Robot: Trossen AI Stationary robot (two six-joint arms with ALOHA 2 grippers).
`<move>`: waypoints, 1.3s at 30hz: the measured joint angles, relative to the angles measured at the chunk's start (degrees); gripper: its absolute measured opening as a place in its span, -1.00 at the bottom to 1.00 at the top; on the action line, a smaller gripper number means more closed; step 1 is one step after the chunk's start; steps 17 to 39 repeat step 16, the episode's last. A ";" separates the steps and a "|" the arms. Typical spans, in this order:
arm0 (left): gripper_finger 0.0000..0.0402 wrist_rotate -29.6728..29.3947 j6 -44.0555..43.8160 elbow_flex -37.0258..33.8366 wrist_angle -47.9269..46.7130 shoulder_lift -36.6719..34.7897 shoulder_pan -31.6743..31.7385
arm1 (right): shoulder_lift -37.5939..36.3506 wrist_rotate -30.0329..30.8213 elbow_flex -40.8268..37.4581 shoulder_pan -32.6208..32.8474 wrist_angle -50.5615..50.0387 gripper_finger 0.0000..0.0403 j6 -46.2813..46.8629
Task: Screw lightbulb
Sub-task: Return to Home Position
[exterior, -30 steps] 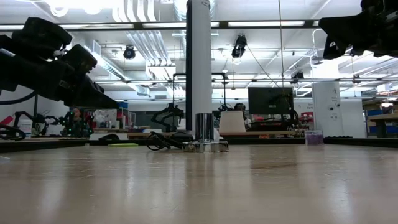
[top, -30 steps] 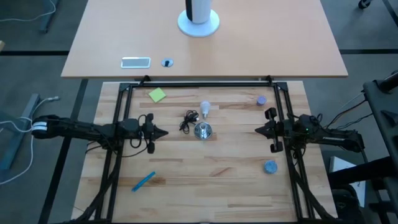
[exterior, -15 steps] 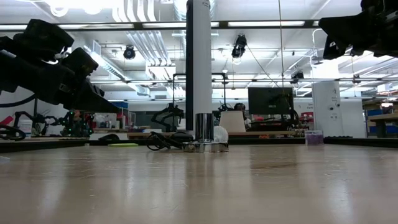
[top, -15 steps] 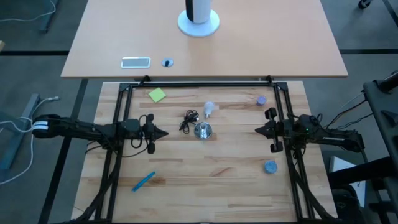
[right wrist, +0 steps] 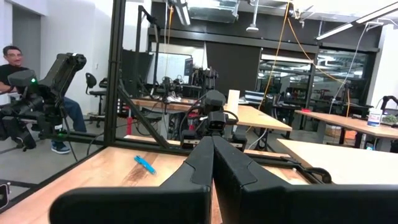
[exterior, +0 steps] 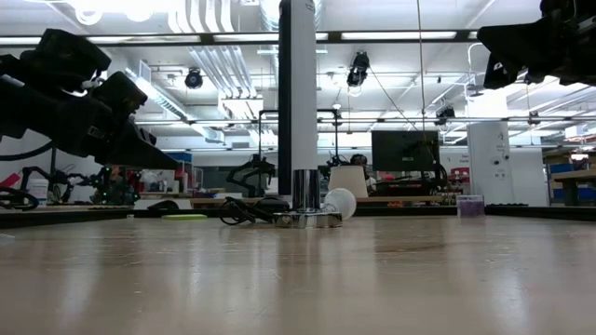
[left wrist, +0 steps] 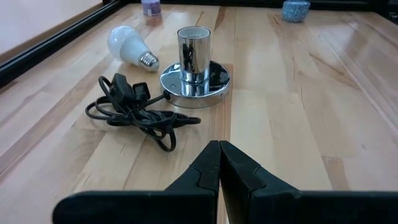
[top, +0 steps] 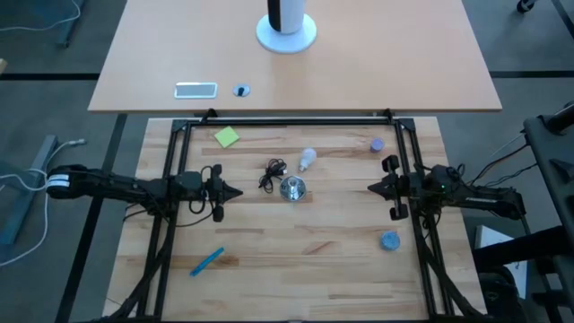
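Now lightbulb (top: 307,160) rolled rightward, apparently lying free

Both your arms lie stretched out level, tips facing inward.
Your left arm (top: 134,187) reaches in from the left side, its left fingers (left wrist: 208,167) pressed together into a point. Your right arm (top: 471,195) mirrors it from the right side, with its right fingers (right wrist: 202,163) likewise closed without a gap and holding nothing. The two tips point at each other, well apart.
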 joint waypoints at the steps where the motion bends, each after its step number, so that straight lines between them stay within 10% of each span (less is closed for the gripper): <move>1: -1.00 0.00 0.00 0.00 0.05 0.02 0.00 | 0.00 0.00 0.00 0.00 0.02 -1.00 0.00; 39: -1.00 0.00 0.00 0.00 0.05 0.35 0.01 | 0.00 0.00 0.00 0.00 0.00 -1.00 0.00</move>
